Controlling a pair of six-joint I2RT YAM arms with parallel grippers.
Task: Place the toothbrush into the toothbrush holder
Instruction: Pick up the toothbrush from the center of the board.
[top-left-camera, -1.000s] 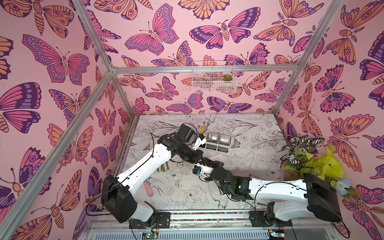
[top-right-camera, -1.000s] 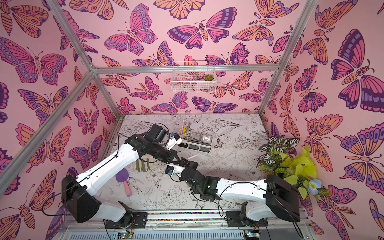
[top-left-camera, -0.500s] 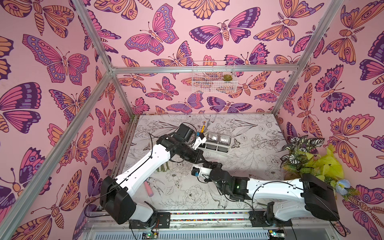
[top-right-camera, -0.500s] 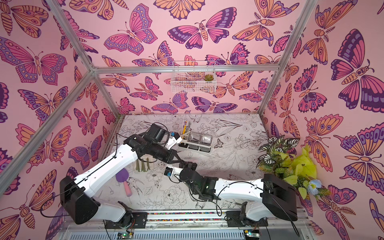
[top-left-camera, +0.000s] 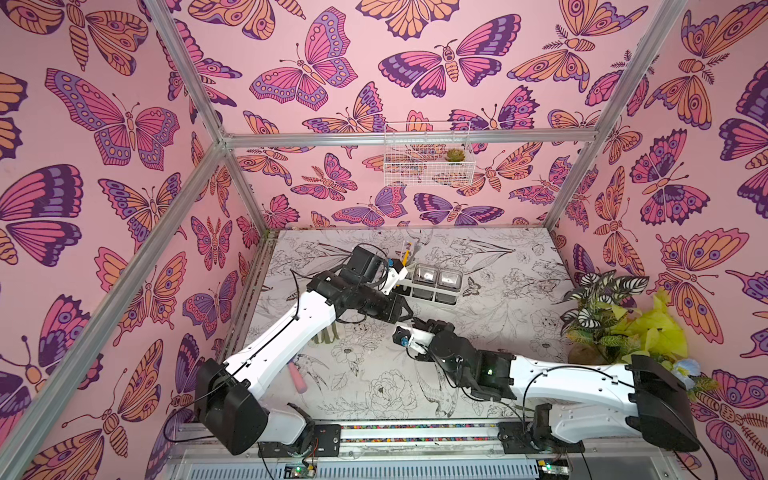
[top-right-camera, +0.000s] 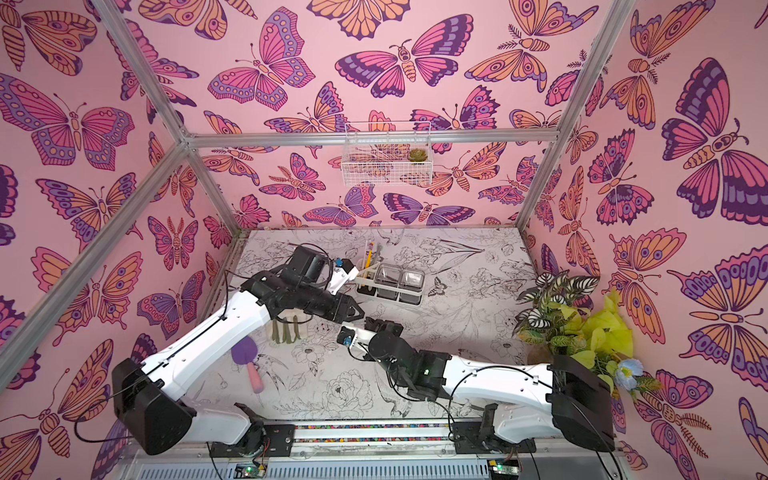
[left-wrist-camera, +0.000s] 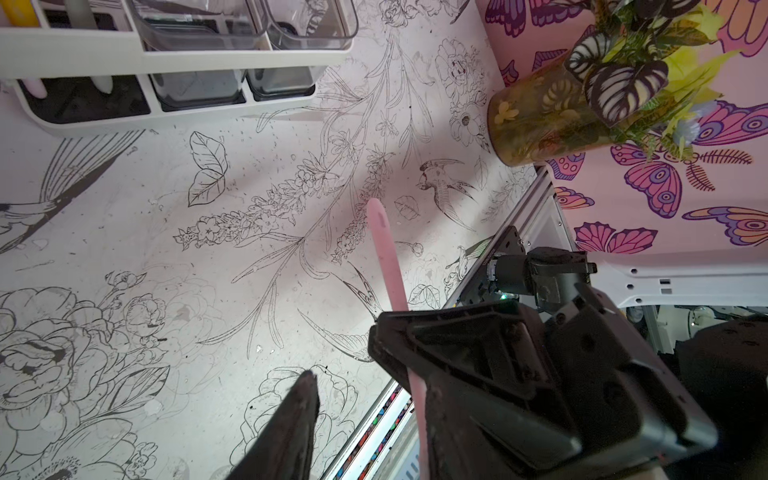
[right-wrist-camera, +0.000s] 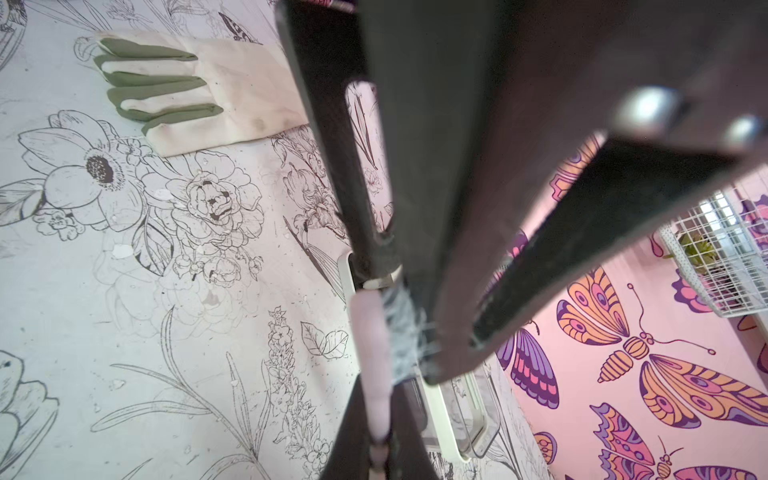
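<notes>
A pink toothbrush is held over the floral tabletop by my right gripper, which is shut on its neck just below the bristled head. My left gripper is open, one fingertip clear of the handle, and its spread fingers flank the brush. In both top views the left gripper and right gripper meet tip to tip in front of the white toothbrush holder. The top views do not show the brush.
The holder's slot section holds a yellow brush. A green-and-white glove lies left of the grippers. A purple and pink hairbrush lies near the left arm. A potted plant stands at the right wall. A wire basket hangs on the back wall.
My left gripper's jaws have come apart off the toothbrush, which stays in the shut right gripper. Both arms have hardly moved.
</notes>
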